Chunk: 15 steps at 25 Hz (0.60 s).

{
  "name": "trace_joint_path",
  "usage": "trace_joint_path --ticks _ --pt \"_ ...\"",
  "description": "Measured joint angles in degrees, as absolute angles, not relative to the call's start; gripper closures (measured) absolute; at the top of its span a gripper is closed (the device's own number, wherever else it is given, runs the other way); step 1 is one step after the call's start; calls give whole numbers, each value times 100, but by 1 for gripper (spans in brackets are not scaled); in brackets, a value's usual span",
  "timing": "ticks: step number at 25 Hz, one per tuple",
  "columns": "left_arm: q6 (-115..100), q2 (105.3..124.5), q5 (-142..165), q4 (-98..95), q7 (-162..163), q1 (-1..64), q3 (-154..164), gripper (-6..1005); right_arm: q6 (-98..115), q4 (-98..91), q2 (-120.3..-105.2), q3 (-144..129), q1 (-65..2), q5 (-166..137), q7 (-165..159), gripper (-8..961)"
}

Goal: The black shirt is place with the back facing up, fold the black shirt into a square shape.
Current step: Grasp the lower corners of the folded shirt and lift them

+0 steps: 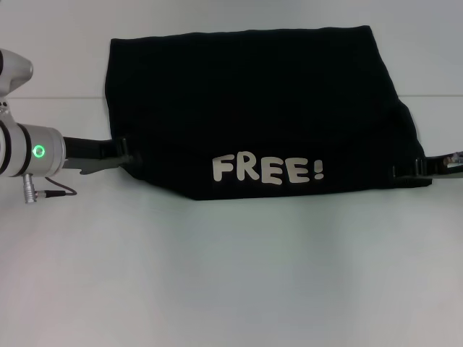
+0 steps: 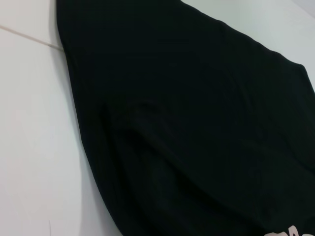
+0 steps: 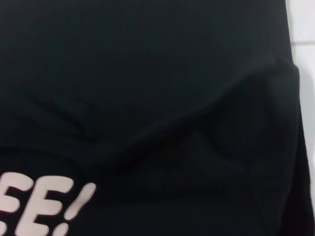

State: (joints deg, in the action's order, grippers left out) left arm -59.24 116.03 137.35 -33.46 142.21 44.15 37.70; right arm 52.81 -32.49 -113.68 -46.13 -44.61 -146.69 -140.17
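Lying across the upper middle of the frame on the white bench (image 1: pixel 231 275), the black shirt (image 1: pixel 253 108) shows a folded-over flap reading "FREE!" (image 1: pixel 268 170). Left pincer (image 1: pixel 124 153) and right pincer (image 1: pixel 405 171) meet its lower corners, seemingly pinching cloth; their grip state I cannot tell.

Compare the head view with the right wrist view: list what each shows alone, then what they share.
Only the head view shows the whole folded black shirt on the white table, the left gripper at its left edge, the right gripper at its right edge, and the full FREE! print. Only the right wrist view shows the close creases beside the print. Both share the black cloth and the print's ending letters and exclamation mark.
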Motion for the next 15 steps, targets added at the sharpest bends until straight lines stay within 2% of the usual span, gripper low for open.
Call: trace_joint_path --ticks 9,15 --pt "-5925 11640 13729 -3357 14229 4406 3770 998 5370 -3323 -11342 -4567 -4492 -14796 -14284 289" --pt "-5938 11644 13727 -3342 14229 4411 3770 998 5384 -3324 -11327 -4537 -4496 -14776 -14287 574"
